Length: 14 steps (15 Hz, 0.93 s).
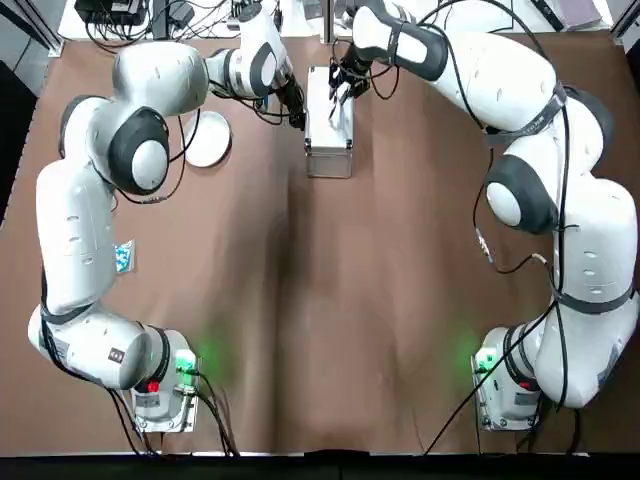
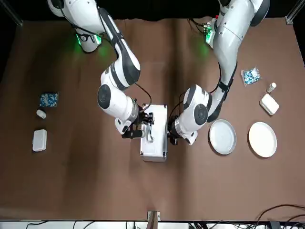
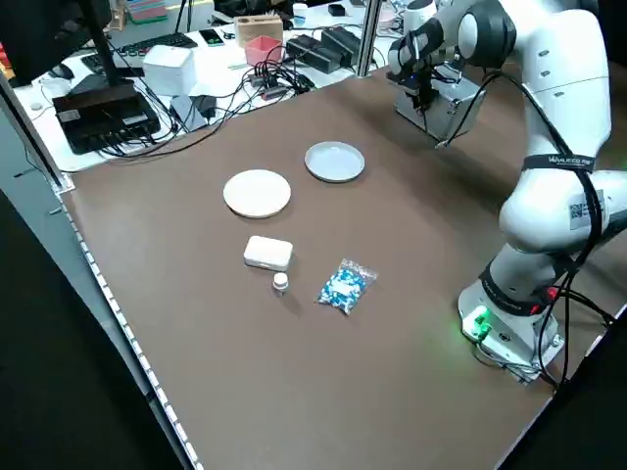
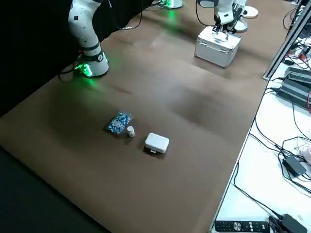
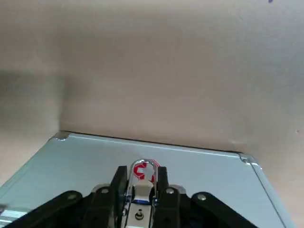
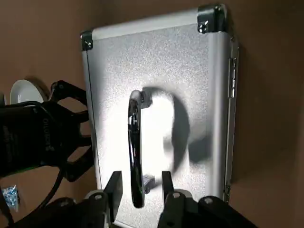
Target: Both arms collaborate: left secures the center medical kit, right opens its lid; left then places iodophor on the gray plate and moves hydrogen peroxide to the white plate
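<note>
Both arms reach far forward, left gripper point(image 2: 172, 135) and right gripper point(image 2: 145, 125) close together, fingers narrowly parted.

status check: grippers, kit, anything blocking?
Left gripper against the medical kit's side, fingers straddling a latch. Right gripper open over the handle, not gripping. Lid closed. Gray plate and white plate bare; nothing blocking.

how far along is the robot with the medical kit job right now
Early. The medical kit is still closed. In hand: the left gripper is at the kit's side, around its latch, and the right gripper straddles the lid handle. Left: opening the lid; the gray plate and white plate hold nothing.
</note>
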Each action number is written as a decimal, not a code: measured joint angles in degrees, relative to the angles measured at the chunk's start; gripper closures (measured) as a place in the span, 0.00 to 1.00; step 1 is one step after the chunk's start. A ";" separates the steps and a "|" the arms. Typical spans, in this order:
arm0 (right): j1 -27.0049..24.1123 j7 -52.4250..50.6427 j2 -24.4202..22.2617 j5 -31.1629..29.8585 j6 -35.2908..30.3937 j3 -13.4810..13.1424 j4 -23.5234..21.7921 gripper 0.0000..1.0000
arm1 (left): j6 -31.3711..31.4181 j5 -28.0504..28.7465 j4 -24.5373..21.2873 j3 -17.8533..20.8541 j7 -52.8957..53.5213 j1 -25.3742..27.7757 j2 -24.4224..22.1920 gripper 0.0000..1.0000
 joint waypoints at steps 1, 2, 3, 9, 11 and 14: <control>0.22 -0.04 0.23 0.00 0.01 0.00 0.00 0.59 | 0.00 0.00 0.00 0.00 0.00 0.00 0.00 0.70; 0.45 -0.05 0.41 0.00 0.03 0.01 0.00 0.61 | 0.00 0.00 0.00 0.00 0.00 0.00 0.00 0.70; 0.66 -0.05 0.53 0.00 0.08 0.02 0.00 0.61 | 0.00 0.00 0.00 0.00 0.00 0.00 0.00 0.70; 1.64 0.00 0.69 0.03 0.16 0.03 0.00 0.74 | 0.00 0.00 0.00 0.00 0.00 0.00 0.00 0.70; 1.78 0.00 0.70 0.03 0.16 0.04 0.00 0.78 | 0.00 0.00 0.00 0.00 0.00 0.00 0.00 0.70; 1.83 0.01 0.70 0.03 0.17 0.03 0.00 0.81 | 0.00 0.00 0.00 0.00 0.00 0.00 0.00 0.70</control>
